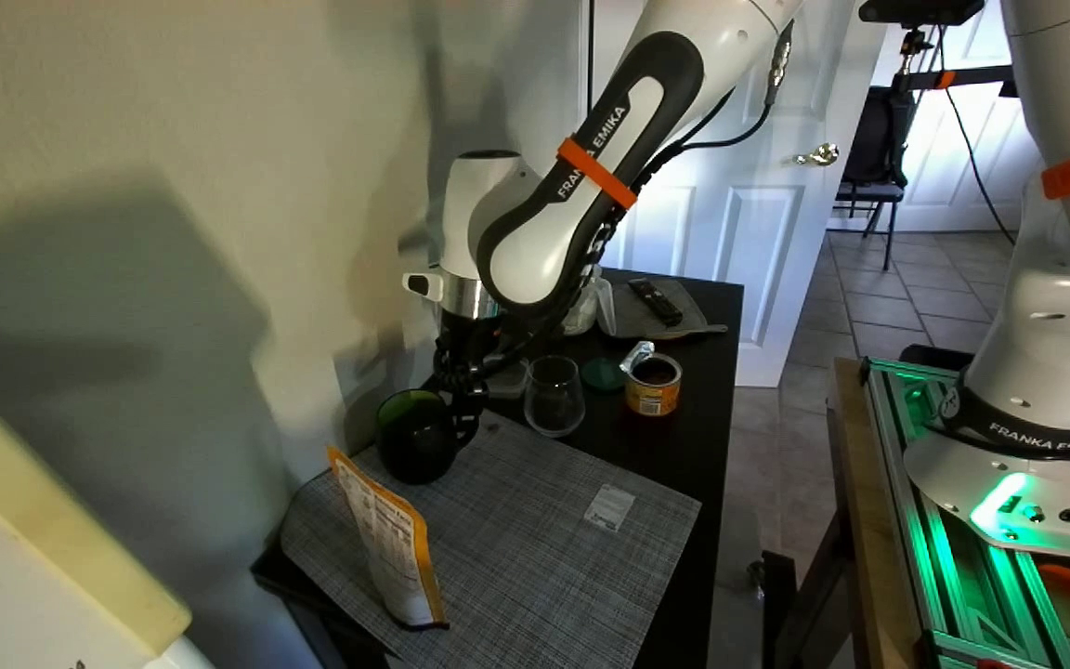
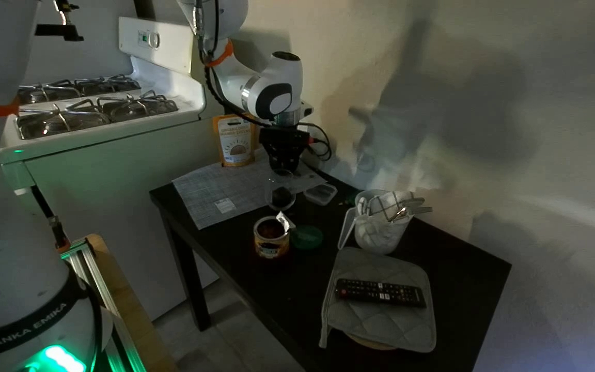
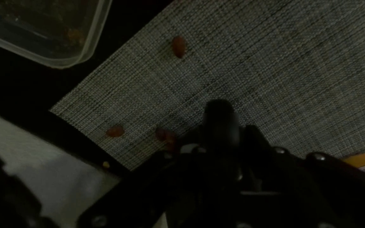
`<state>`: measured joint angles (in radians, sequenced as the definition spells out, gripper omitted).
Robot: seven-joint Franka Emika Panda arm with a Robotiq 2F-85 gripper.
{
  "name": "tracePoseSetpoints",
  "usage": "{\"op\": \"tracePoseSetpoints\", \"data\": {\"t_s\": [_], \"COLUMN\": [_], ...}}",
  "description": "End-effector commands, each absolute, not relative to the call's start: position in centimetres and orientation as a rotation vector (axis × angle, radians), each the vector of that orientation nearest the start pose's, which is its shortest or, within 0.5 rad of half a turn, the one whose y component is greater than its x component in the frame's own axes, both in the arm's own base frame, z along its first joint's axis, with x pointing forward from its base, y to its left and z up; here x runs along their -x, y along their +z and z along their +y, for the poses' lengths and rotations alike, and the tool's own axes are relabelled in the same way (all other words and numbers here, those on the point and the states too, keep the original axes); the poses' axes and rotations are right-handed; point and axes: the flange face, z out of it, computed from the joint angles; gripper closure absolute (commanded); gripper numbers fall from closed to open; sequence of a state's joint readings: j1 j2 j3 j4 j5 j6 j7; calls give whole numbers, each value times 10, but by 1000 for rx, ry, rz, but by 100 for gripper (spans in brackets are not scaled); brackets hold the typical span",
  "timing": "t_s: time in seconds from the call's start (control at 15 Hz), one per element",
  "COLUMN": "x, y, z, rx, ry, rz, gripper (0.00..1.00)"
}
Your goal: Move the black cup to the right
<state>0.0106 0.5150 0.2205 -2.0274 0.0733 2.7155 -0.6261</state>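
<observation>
Black claw (image 3: 222,129) crowds the wrist view's bottom, too dim to tell whether it grips; reddish bits (image 3: 178,47) there dot a gray placemat (image 3: 280,57). An exterior view shows the black mug (image 1: 410,441), handle by the claw, near an orange-edged pouch (image 1: 396,544); dark bench (image 1: 707,390), panelled door (image 1: 711,223) beyond

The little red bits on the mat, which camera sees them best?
The wrist view: it looks from close up, so the reddish bits stand out against the gray mat. In both exterior views they are too small to make out for sure.
</observation>
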Motion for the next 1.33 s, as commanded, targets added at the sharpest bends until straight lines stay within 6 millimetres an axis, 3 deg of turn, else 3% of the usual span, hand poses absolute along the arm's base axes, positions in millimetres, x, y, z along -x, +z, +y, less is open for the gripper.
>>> {"op": "tracePoseSetpoints", "data": {"t_s": [0.0, 0.33, 0.73, 1.0, 1.27], "x": [-599, -589, -548, -509, -466], "y": [217, 229, 261, 285, 319], "z": [141, 142, 134, 110, 76], "rx": [2826, 2822, 2794, 2847, 2951], "ry": [-330, -356, -524, -577, -700], "rz": [-1132, -1166, -1185, -1052, -807], "gripper": [98, 95, 95, 95, 95]}}
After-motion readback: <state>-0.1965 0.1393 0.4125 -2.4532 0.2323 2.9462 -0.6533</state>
